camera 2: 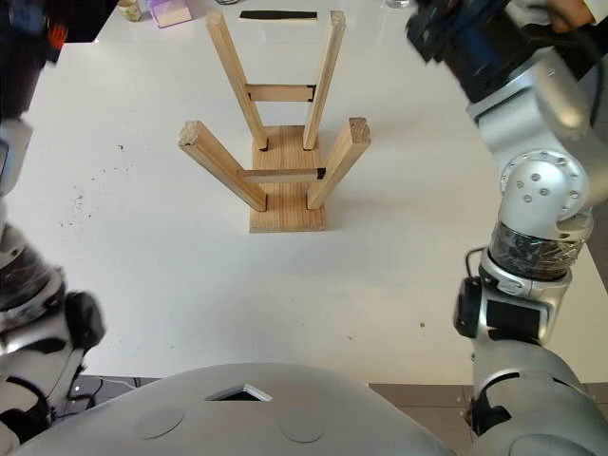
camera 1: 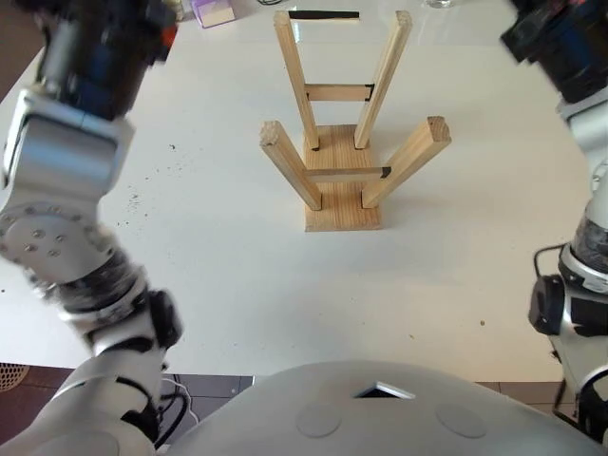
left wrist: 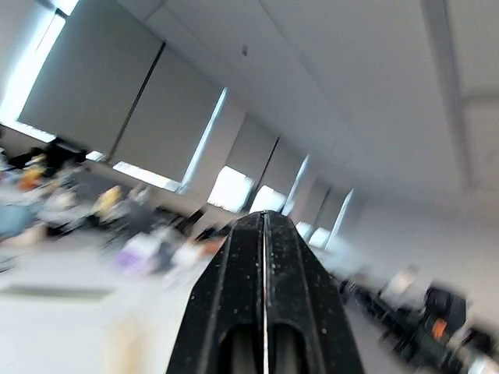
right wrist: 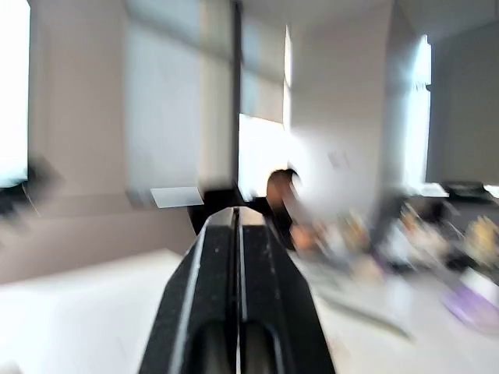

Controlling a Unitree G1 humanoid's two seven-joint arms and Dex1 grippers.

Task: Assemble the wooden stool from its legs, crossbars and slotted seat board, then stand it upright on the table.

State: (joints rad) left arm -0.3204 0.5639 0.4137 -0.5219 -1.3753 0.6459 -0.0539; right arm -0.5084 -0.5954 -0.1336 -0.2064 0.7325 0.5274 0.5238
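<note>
Stool assembled, upside down w/ seat board on table. L gripper, R gripper both pressed together, empty. Next, prob: grip legs, flip upright.

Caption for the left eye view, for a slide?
Wooden stool upside down on its seat board, legs up, crossbars fitted, on the white table.

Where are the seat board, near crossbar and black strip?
seat board [camera 1: 342, 217]: left eye view, bare front part
near crossbar [camera 1: 342, 174]: left eye view, its middle
black strip [camera 1: 323, 15]: left eye view, its middle
</note>
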